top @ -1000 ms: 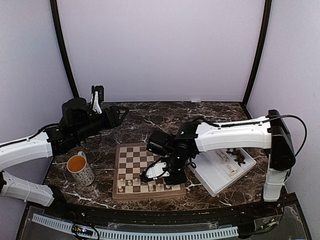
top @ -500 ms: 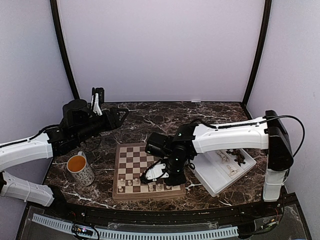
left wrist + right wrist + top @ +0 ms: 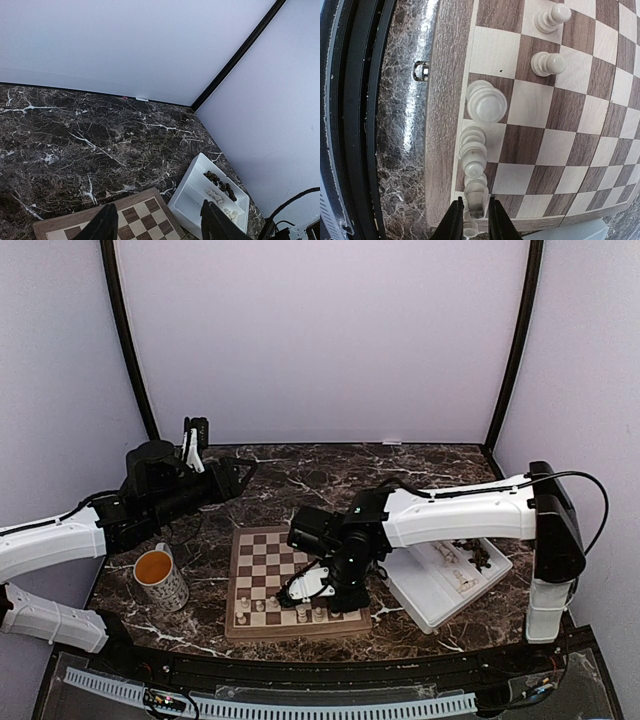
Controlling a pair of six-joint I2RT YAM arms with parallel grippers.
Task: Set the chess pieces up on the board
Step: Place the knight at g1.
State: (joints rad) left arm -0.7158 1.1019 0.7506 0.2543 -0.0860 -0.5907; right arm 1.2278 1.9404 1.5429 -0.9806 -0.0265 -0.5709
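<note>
The board lies at the table's near middle, and its near edge fills the right wrist view. Cream chess pieces stand in a row along that edge: a big one, another, and two pawns farther in. My right gripper reaches down at the board's near right corner. Its fingers straddle an upright cream piece with only thin gaps, so it is slightly open. My left gripper hovers open and empty high over the table's left back.
A white compartmented tray right of the board holds dark pieces and cream pieces. A mug that is orange inside stands left of the board. The right arm spans across above the tray.
My right gripper's fingers have parted slightly round the cream piece at the corner, and the arm has crept a little left. The left arm has barely moved.
</note>
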